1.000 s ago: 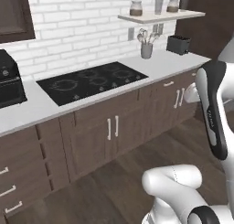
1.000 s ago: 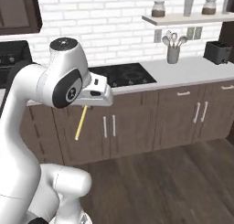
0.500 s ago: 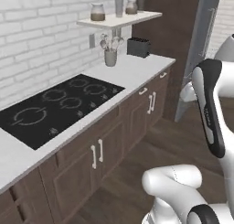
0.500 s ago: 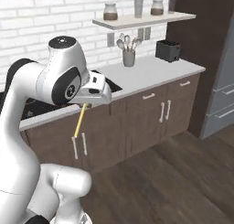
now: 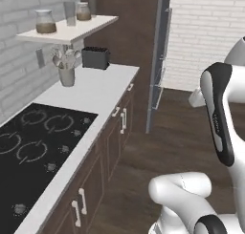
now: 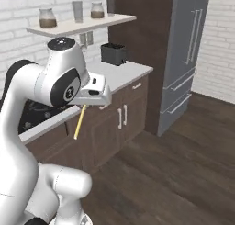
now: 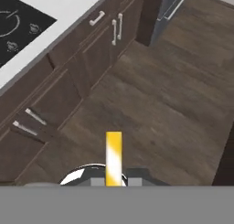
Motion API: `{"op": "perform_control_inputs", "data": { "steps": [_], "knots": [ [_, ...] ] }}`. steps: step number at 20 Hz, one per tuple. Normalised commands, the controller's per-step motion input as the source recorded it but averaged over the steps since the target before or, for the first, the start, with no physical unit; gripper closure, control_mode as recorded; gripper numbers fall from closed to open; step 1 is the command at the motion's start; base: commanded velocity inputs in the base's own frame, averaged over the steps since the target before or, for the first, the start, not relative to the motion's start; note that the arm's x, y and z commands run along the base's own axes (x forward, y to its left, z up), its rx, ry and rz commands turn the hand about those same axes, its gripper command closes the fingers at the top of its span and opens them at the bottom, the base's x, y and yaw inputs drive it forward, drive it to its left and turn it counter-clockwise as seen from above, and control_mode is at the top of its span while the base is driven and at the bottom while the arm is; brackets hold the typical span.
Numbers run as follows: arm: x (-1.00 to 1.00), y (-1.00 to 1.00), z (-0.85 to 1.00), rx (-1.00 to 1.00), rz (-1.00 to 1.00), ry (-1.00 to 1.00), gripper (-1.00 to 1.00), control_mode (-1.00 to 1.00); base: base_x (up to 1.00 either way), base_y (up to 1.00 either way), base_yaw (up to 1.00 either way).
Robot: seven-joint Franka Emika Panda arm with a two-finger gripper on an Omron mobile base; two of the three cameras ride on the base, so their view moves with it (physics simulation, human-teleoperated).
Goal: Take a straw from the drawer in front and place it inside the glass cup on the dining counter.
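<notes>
Above the dark wood floor, the gripper has its jaws pinched on the straw, which hangs slanting from them. Behind it, dark cabinets carry a white worktop with a black cooktop.

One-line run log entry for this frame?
phase: carrying | gripper: shut on straw | straw hangs over wood floor | cup: unseen

A home kitchen is showing here: a black cooktop is sitting in a white worktop over dark wood cabinets, jars are standing on a shelf against white brick, and a tall grey fridge is standing on wood flooring.
</notes>
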Motion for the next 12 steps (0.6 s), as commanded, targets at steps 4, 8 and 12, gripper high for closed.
{"op": "perform_control_inputs", "data": {
  "steps": [4,8,12],
  "knots": [
    [0.00,0.00,0.00,0.00,0.00,0.00,1.00,1.00,0.96,0.00,-0.49],
    [0.00,0.00,0.00,0.00,0.00,0.00,1.00,1.00,0.99,0.00,-0.47],
    [0.00,0.00,0.00,0.00,0.00,0.00,1.00,1.00,1.00,0.00,-0.46]
  ]
}}
